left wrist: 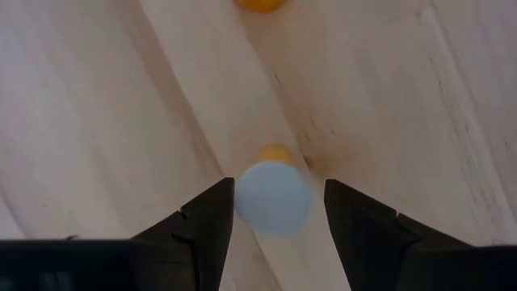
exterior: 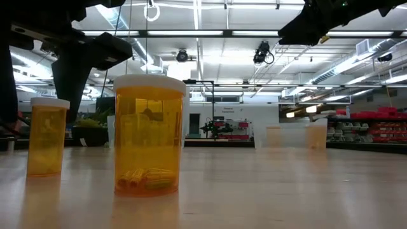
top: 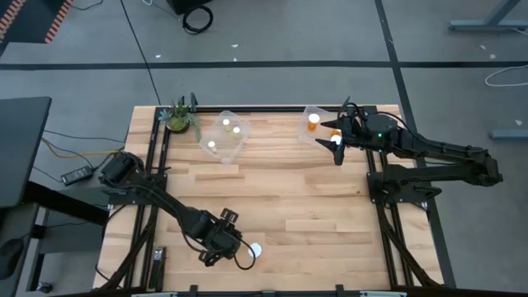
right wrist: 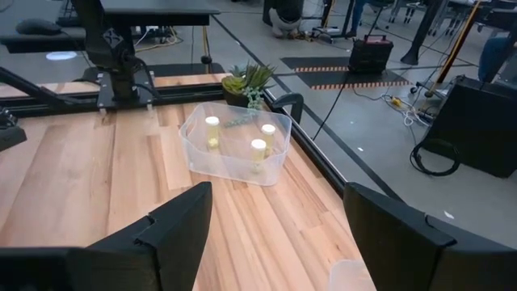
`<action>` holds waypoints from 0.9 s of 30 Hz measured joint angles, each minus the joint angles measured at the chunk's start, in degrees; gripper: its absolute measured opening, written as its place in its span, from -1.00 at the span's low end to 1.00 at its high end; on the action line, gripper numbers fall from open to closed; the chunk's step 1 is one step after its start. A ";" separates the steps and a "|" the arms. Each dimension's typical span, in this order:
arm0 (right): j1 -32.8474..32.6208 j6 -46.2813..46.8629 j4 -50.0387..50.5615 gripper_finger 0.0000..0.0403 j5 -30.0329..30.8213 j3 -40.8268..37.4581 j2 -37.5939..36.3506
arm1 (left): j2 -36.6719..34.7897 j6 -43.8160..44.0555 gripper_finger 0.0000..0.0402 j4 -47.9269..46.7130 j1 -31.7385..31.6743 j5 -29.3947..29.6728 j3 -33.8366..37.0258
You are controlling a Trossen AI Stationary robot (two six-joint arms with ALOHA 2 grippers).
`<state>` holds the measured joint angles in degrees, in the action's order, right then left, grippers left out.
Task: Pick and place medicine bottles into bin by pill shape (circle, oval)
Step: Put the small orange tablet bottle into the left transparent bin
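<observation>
Two medicine bottles with white caps and amber bodies stand upright on the table near its front edge. One [top: 256, 249] [exterior: 149, 137] holds oval pills. The other [left wrist: 273, 198] [exterior: 48, 137] stands below my left gripper [top: 221, 246] [left wrist: 279, 218], which is open and points down, one finger on either side of the cap, touching nothing. In the high view the gripper hides this bottle. My right gripper [top: 338, 150] [right wrist: 279, 242] is open and empty above the near edge of the right bin [top: 307, 132].
A clear bin [top: 223, 136] [right wrist: 234, 149] at the far left holds three bottles. The right bin holds two bottles [top: 313, 121]. A green potted plant [top: 179, 115] stands at the far left corner. Bare wood lies between the bins and the near bottles.
</observation>
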<state>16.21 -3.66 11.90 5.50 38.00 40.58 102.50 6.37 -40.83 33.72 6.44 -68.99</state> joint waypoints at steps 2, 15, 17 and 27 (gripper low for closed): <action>0.00 0.00 0.00 0.42 0.00 0.00 0.00 | 0.00 -0.02 -0.03 0.08 0.04 -0.02 0.00; 0.00 0.00 0.00 0.42 0.00 0.00 0.00 | -0.02 -0.02 -0.40 0.64 -0.16 -0.01 0.00; 0.00 0.00 0.00 0.42 0.00 0.00 0.00 | -0.02 0.43 -0.42 0.64 -0.46 -0.03 0.00; 0.00 0.00 0.00 0.42 0.02 0.00 0.00 | -1.72 -1.17 -0.37 -2.23 -5.82 0.35 -0.09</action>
<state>16.21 -3.66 11.90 5.52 38.00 40.58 100.78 5.21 -43.06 27.90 6.79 -69.08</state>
